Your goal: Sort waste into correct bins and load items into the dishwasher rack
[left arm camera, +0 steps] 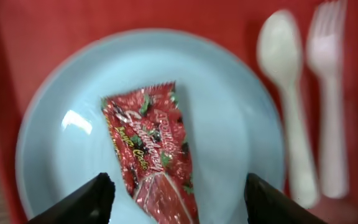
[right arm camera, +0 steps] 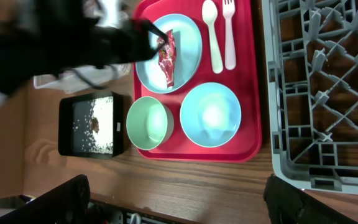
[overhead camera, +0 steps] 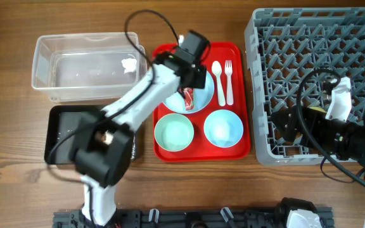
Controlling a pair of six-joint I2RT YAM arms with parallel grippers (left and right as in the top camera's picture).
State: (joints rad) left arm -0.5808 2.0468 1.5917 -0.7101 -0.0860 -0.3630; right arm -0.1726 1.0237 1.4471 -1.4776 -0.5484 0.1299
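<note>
The red snack wrapper (left arm camera: pixel 151 155) lies on the pale blue plate (left arm camera: pixel 229 124) on the red serving tray (overhead camera: pixel 239 149). My left gripper (left arm camera: pixel 176 202) is open, low over the plate, its fingers on either side of the wrapper's near end. The white spoon (overhead camera: pixel 218 79) and fork (overhead camera: pixel 229 79) lie right of the plate. The pale green bowl (overhead camera: pixel 174 132) and pale blue bowl (overhead camera: pixel 223 128) sit at the tray's front. The tissue wad (overhead camera: pixel 130 64) is in the clear tub (overhead camera: pixel 62 82). Rice and scraps (right arm camera: pixel 95 124) lie in the black tray (right arm camera: pixel 64 134). My right gripper (right arm camera: pixel 179 199) is open and empty. The yellow cup shows in the rack under my right gripper.
The grey dishwasher rack (overhead camera: pixel 315 38) fills the right side, with my right arm (overhead camera: pixel 341 130) over its front part. My left arm (overhead camera: pixel 132 101) reaches across the black tray and hides part of it. Bare wooden table lies in front of the red tray.
</note>
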